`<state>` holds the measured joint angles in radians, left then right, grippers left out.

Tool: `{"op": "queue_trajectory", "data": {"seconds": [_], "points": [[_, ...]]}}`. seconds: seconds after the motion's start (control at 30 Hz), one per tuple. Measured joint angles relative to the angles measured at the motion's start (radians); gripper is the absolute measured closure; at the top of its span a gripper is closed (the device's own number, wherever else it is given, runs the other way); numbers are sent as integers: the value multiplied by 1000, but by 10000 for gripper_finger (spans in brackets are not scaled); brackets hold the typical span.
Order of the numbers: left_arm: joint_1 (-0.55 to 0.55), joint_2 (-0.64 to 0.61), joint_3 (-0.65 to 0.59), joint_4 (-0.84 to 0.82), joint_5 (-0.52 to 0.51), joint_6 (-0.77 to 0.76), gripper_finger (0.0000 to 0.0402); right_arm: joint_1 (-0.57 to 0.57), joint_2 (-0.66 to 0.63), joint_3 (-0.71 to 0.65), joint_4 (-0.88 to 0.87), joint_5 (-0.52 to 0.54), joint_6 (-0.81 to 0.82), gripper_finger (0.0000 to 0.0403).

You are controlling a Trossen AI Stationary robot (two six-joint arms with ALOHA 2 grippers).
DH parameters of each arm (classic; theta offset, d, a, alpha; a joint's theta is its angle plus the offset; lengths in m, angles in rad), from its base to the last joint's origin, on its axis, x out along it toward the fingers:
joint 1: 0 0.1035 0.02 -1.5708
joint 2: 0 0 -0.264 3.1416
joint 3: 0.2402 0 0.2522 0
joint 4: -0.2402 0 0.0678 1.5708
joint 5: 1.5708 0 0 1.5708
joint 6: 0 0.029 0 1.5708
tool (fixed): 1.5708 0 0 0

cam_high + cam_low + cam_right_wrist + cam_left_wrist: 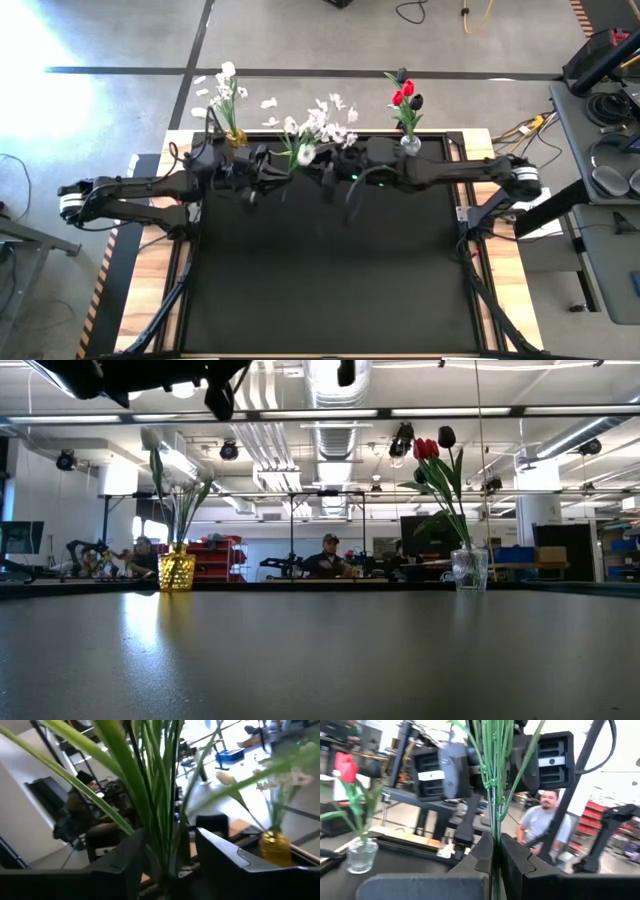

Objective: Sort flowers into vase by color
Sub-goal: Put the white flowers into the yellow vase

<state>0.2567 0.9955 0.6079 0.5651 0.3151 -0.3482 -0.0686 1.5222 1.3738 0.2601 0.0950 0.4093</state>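
While both dark arms meet high over the black table (pixel 320 280), the bunch of thin green stems with small white blossoms (pixel 318 128) hangs between them, above the far edge, btwn the yellow glass vase (pixel 236 137) and the clear glass vase (pixel 411 144) of red and dark tulips. Left gripper (pixel 494 851) is clamped on the stems; right gripper (pixel 167 851) sits around them, fingers apart. Light, springy, slippery wire-like stuff (prob. plastic): grip low on the bundled stems, never the heads.

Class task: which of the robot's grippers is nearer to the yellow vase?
Left. The left gripper sits just beside the yellow vase, holding the white-flower bunch. The right gripper is farther along, toward the clear vase.
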Motion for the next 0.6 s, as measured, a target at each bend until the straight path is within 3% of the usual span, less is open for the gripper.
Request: {"op": "queue_trajectory", "data": {"seconds": [0.2,0.33,0.47,0.6], "points": [[18,1,0,6,72,-20,401,-23,100,119,0,-116,38,216],[37,1,0,7,96,-37,401,-24,137,158,-2,-130,14,221],[57,1,0,1,101,-64,401,-26,143,169,-7,-129,-32,267],[77,1,1,-16,126,-78,392,-37,140,177,-36,-122,-76,353]]}}
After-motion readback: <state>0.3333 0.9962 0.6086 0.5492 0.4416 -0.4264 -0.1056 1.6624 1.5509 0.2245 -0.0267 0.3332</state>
